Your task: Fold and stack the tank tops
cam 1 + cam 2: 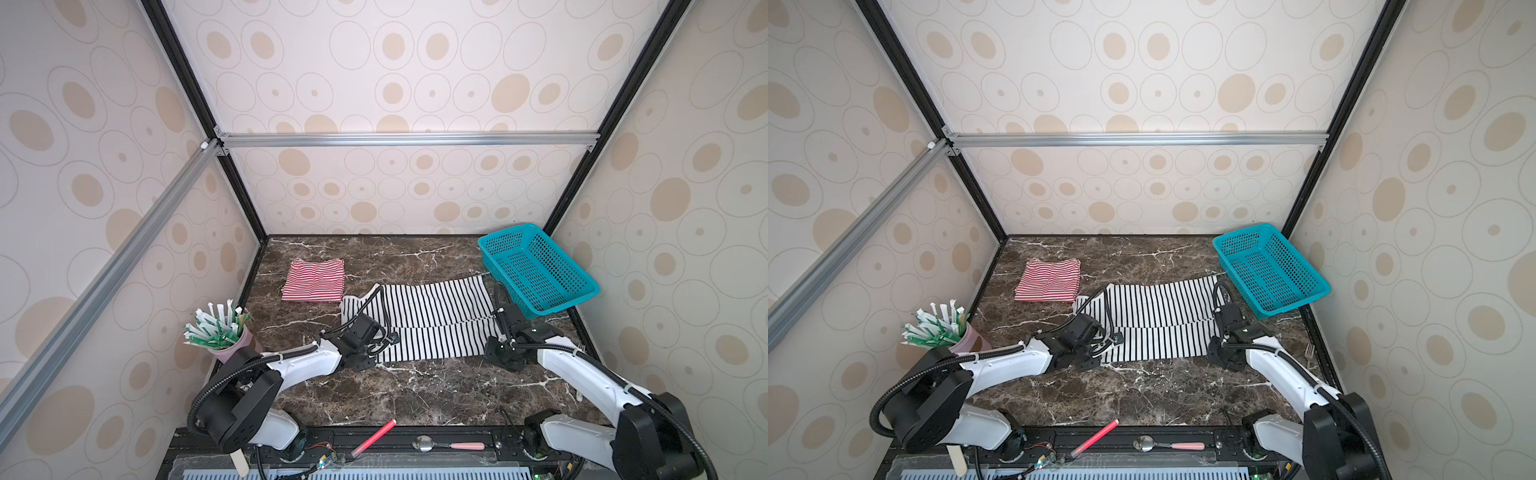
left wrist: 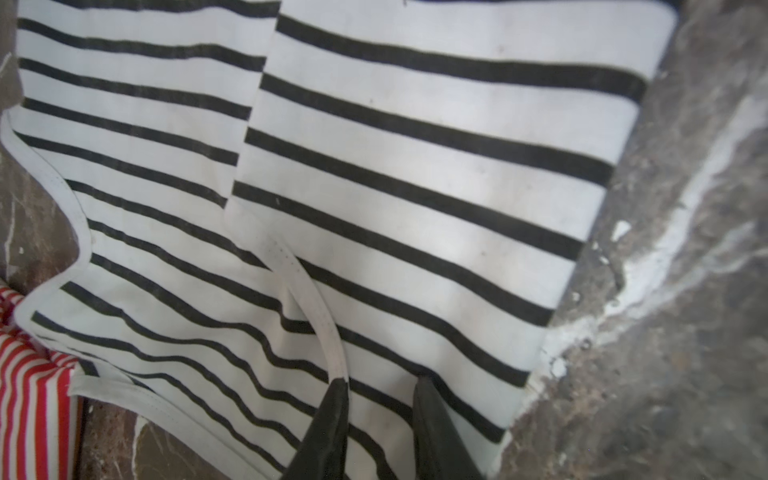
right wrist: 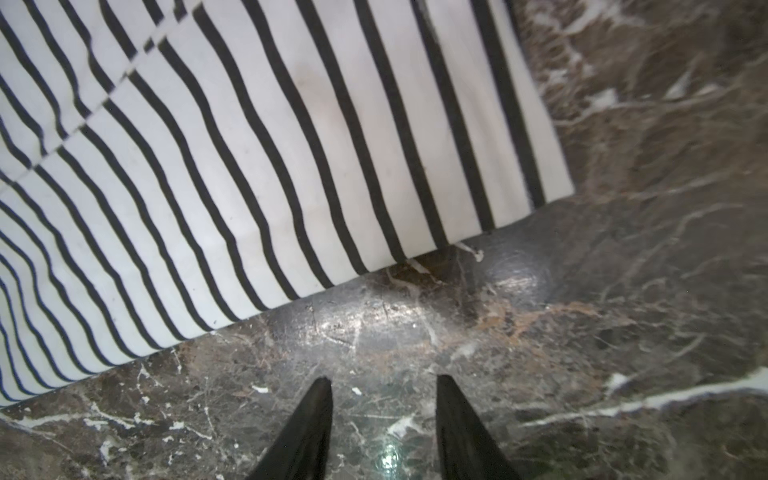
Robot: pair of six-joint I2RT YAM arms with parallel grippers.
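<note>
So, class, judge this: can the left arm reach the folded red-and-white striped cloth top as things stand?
Probably yes. The open left hand is over the black-and-white striped cloth top, right beside the red-and-white striped cloth top; nothing stands between them.

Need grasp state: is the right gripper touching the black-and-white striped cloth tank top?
Apart. Right wrist view: the right gripper is over bare marble tabletop, a strip of it between its tips and the striped tank top.

Both top views look down from high at the front over the whole tabletop [image 1: 415, 395]. Each wrist view looks closely down at the black-and-white tank top [image 2: 415, 166].
</note>
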